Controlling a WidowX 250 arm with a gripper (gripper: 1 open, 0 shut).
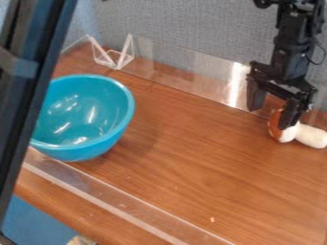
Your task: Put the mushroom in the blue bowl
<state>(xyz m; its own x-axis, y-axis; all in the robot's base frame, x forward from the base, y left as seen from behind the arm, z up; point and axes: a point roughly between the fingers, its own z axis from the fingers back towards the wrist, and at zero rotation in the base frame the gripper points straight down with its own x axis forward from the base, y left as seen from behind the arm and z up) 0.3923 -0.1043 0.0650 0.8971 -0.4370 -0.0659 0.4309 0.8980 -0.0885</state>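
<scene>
Broadly spread across the view: a brown wooden table, edged by a low clear plastic wall at the back and a grey backdrop behind. At the left, well apart from everything else: the blue bowl, upright and glossy, partly crossed by a dark out-of-focus bar in the foreground. At the far right: the black arm, reaching straight down, ending in the gripper with jaws spread wide. Between and just under those fingers: the mushroom, lying tipped on the table, reddish-brown cap under the fingers, cream stem sticking out to the right past them. Not clamped, as far as can be seen; nothing lifted. Whether a fingertip touches the cap, too small to tell. Mushroom and bowl at opposite sides of the table.
</scene>
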